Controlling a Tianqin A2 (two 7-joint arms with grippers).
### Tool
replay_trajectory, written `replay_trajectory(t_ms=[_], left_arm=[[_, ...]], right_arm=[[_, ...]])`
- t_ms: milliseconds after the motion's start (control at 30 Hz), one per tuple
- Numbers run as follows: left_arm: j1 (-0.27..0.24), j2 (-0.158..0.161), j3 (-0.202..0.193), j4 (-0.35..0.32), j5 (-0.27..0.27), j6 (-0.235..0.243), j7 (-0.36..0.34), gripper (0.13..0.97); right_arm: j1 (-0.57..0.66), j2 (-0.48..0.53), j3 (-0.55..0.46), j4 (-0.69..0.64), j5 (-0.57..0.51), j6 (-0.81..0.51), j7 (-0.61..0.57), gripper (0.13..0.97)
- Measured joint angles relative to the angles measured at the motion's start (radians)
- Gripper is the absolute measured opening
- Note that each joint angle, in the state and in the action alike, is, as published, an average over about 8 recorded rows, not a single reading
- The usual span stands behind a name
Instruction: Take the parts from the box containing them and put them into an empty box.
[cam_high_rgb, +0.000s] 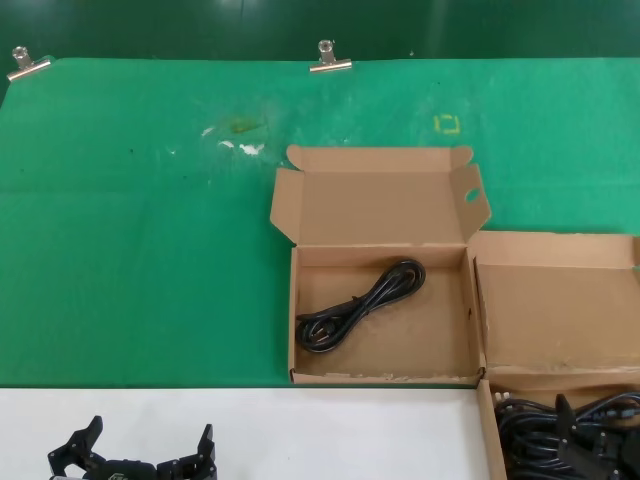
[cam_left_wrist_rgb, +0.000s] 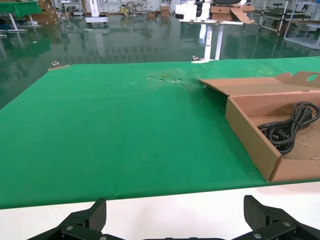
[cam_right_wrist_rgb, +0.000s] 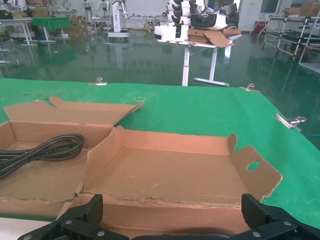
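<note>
**Right arm over the full box, ready for the next cable**

One cable (cam_high_rgb: 362, 303) already lies inside the empty box (cam_high_rgb: 296, 320), the one in the middle of the green surface (cam_high_rgb: 150, 250) with a round hole in its lid flap. The rest of the parts (cam_high_rgb: 530, 425) are piled in the box containing them (cam_high_rgb: 487, 430), at about 4 o'clock from the first box and touching its corner, at the near edge of the head view.

The right gripper (cam_high_rgb: 585, 450) hangs directly above this pile. Its jaws are spread wide and hold nothing, as the right wrist view shows. The left gripper (cam_high_rgb: 135, 458) waits at 7 o'clock, over the white strip in front, jaws spread as well.

I judge the step in hand to be the reach for a second cable. The next move calls for lowering into the pile and closing on one bundle only. The coils lie tangled together, so a neighbour may come up with it.
</note>
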Motion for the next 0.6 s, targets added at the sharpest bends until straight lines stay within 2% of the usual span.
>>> replay_trajectory(t_ms=[600], left_arm=[[0.0, 0.0, 0.0, 0.0, 0.0, 0.0, 0.0, 0.966]], right_arm=[[0.0, 0.0, 0.0, 0.0, 0.0, 0.0, 0.0, 0.966]])
